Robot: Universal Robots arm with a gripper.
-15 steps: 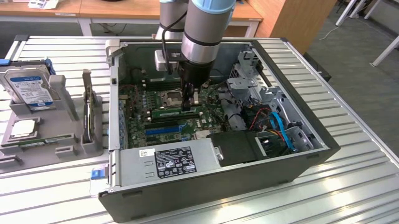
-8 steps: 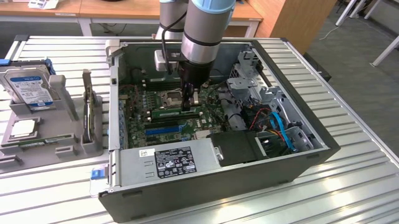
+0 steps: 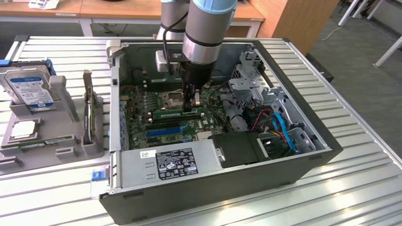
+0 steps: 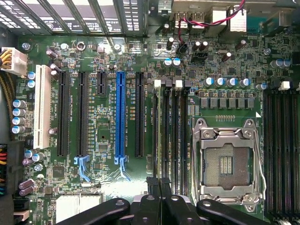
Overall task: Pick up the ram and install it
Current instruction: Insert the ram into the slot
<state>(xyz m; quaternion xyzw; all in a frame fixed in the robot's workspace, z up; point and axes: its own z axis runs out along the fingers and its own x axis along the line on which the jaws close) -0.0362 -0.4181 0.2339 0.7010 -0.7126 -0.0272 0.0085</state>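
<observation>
The ram (image 3: 172,113), a narrow green stick, stands on edge across the motherboard (image 3: 141,106) inside the open computer case, in line with the black memory slots (image 4: 176,131). My gripper (image 3: 190,108) comes straight down onto the ram, nearer the end on the exterior view's right, with its fingers shut on the ram's top edge. In the wrist view the black fingertips (image 4: 154,185) of my gripper (image 4: 160,183) meet over the slot nearest the blue expansion slot (image 4: 120,117). There the ram's thin edge is hard to tell from the slot.
An empty CPU socket (image 4: 227,161) lies beside the memory slots. The power supply (image 3: 169,162), drive cage (image 3: 251,87) and blue and red cables (image 3: 283,129) crowd the case. In the exterior view's left, a grey fixture (image 3: 69,150) holds a hard drive (image 3: 28,87) and other parts.
</observation>
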